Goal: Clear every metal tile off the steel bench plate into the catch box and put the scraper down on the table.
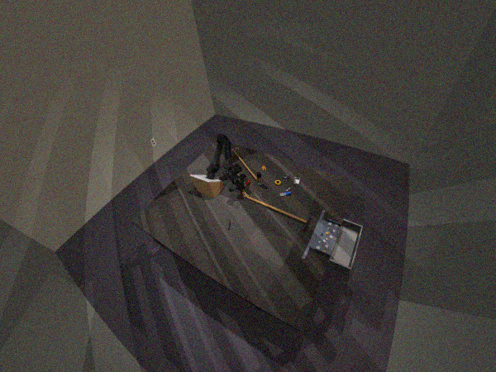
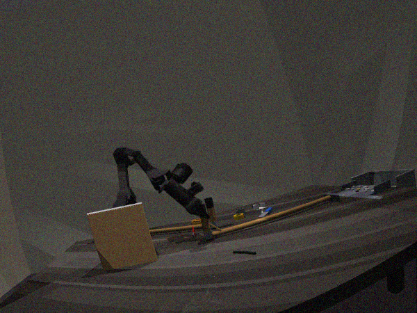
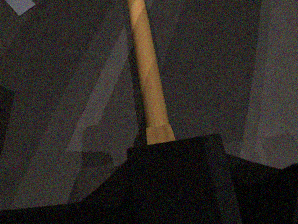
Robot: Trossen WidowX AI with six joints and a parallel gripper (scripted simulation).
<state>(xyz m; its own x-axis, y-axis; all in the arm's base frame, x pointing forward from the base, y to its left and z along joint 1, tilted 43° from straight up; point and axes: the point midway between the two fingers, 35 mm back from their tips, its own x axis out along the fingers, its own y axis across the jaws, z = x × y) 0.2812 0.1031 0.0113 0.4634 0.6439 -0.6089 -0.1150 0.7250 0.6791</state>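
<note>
My gripper [image 1: 242,187] [image 2: 205,216] [image 3: 166,157] is shut on the upright grip at the near end of the long scraper, low over the table. The scraper's wooden handle [image 1: 274,207] [image 2: 271,216] [image 3: 150,75] runs away from the gripper to the near edge of the steel bench plate [image 1: 317,237]. The scraper's head is dark and too small to make out. Several small metal tiles [image 1: 326,236] [image 2: 361,189], mostly pale with a few orange, lie scattered on the plate. The walled catch box [image 1: 356,248] [image 2: 404,179] stands at the plate's far end. The fingertips are hidden in the wrist view.
A tan block [image 1: 208,188] [image 2: 123,238] with a white top stands beside the arm. A second wooden pole [image 1: 246,166] [image 2: 174,229] lies behind the gripper. A yellow ring [image 1: 278,182], a blue-handled tool [image 1: 287,193] [image 2: 267,211] and a dark rod [image 1: 229,224] [image 2: 244,252] lie near the scraper.
</note>
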